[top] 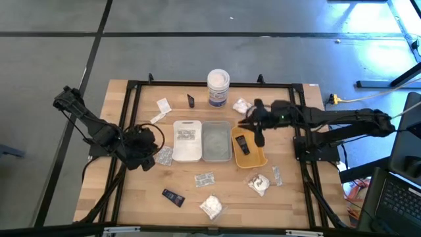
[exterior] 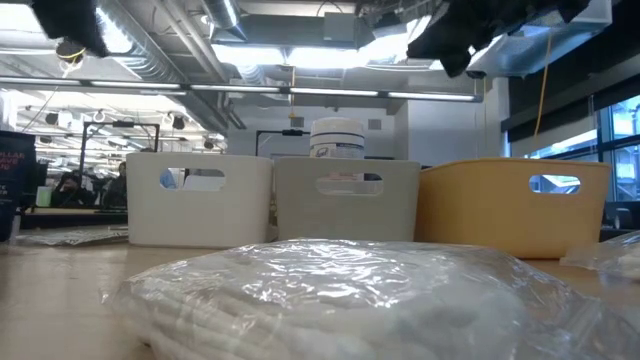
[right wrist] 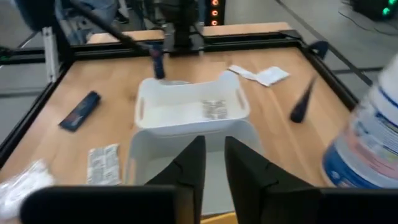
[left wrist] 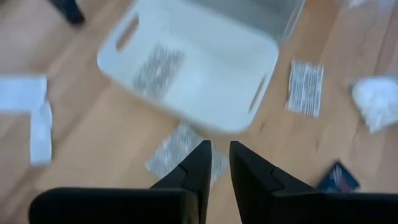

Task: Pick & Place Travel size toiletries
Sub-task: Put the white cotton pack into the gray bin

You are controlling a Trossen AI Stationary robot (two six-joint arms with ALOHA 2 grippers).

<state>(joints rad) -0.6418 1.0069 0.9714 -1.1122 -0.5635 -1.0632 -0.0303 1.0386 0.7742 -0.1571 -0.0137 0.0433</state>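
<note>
Left gripper [top: 146,160] hangs well above the counter [top: 131,191] just off the white tray's [top: 187,155] near-left corner, its fingers [left wrist: 200,167] drawn nearly together with only a thin slit between them and nothing held. Right below those tips lies a silvery sachet [left wrist: 180,152], flat on the wood and just beside the tray wall. Inside the white tray sits 1 printed sachet [top: 187,135].

Over on the other side, the right gripper [top: 258,135] is up above the orange tray [top: 258,160], beside the grey tray [top: 216,157]; its fingers [right wrist: 189,163] are also almost closed, a narrow gap, empty. A small black tube [top: 243,144] rests in the orange tray.

The rest of the toiletries are scattered: a white sachet [top: 162,105] and a black tube [top: 191,100] at the far side, near the tall white tub [top: 218,87]; a printed sachet [top: 204,178] in front of the trays; a dark flat packet [top: 173,196] and a white wrapped bundle [top: 212,207] at the near edge; another bundle [top: 260,184] near the orange tray's front.
</note>
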